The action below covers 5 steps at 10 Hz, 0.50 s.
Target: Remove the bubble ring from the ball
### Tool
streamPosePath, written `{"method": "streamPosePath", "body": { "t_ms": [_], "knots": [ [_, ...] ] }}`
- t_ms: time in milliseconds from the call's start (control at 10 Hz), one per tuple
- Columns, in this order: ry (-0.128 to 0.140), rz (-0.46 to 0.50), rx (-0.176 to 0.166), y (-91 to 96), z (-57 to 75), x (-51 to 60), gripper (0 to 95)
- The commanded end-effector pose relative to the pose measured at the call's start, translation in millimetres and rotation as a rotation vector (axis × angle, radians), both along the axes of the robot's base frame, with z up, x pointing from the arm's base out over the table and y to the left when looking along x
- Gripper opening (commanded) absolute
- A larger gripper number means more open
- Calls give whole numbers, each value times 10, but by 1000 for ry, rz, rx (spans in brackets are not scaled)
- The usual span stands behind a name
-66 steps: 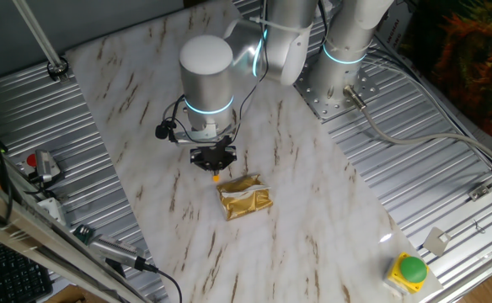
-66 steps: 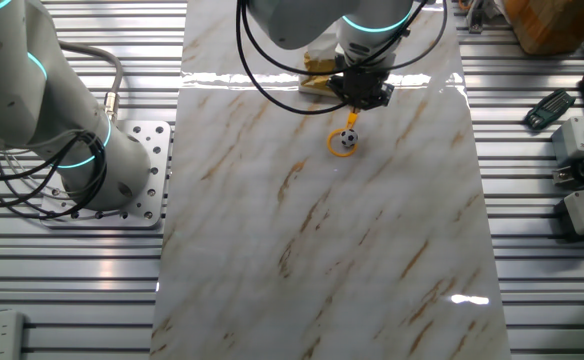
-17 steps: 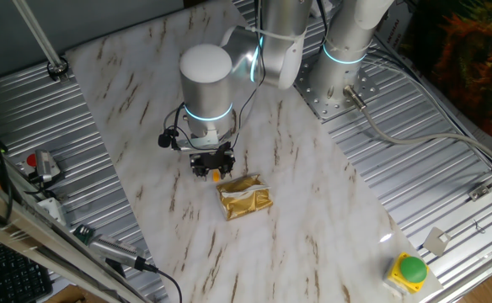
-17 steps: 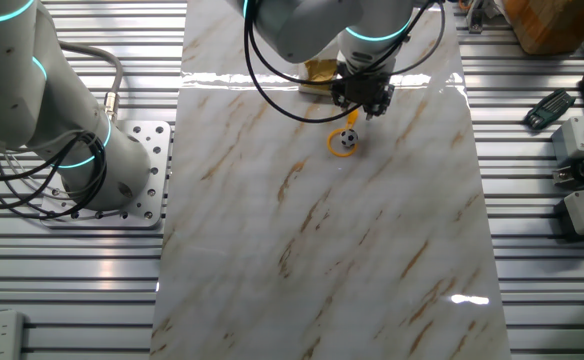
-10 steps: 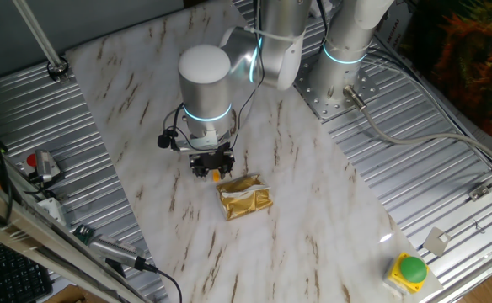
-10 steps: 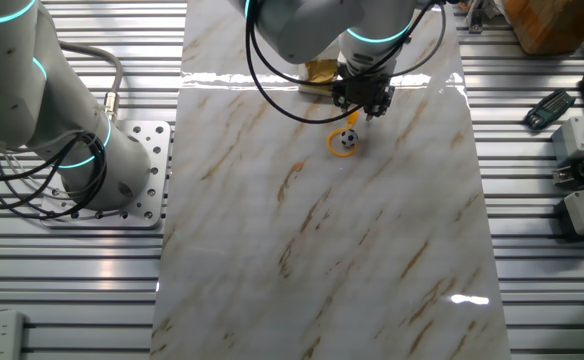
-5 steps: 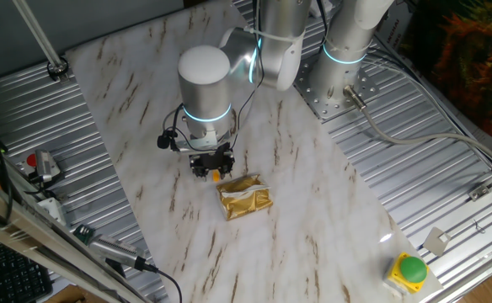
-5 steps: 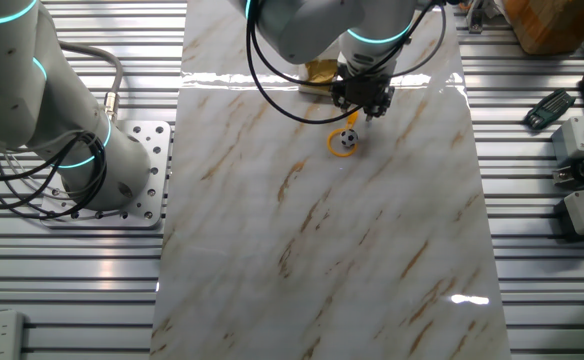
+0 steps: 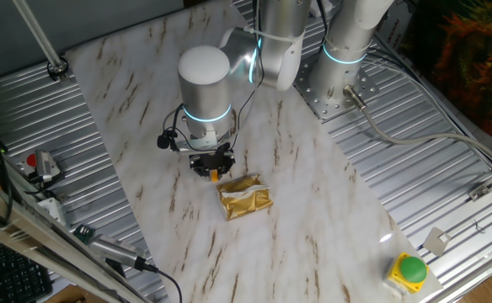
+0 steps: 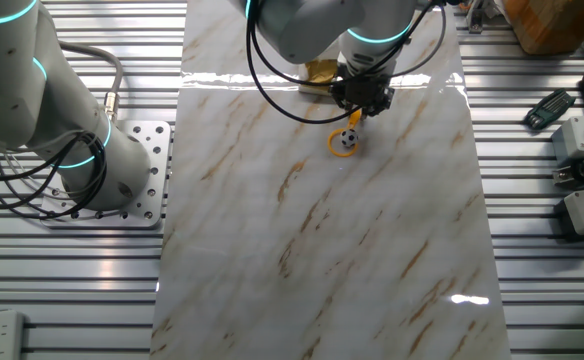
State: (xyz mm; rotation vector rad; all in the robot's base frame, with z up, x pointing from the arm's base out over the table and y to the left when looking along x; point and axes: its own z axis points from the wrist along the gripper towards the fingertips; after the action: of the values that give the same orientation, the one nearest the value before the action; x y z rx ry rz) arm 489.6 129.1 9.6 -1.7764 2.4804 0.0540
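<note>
We see the long marble-patterned tabletop [image 10: 322, 250], with the silver robot arm [image 9: 205, 80] reaching down over its middle, closer to the end where the arm's base is bolted. Beside the gripper lies the crumpled gold foil packet [image 9: 244, 197]. The black two-finger gripper [image 10: 361, 103] points straight down at the short handle of the small orange-yellow plastic bubble ring [image 10: 342, 141], which lies flat on the marble. Its fingers appear nearly closed around the handle, though we cannot tell whether they actually grip it. The tiny white ball with black patches [image 10: 347, 139] sits inside the ring's loop, encircled by it.
</note>
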Motion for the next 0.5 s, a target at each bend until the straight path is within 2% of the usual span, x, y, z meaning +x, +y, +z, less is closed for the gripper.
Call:
{"method": "streamPosePath", "body": {
  "t_ms": [100,500],
  "knots": [
    [-1,0,0,-1,-6,-2,190],
    [-4,-6,1,1,-8,-5,190]
  ]
}}
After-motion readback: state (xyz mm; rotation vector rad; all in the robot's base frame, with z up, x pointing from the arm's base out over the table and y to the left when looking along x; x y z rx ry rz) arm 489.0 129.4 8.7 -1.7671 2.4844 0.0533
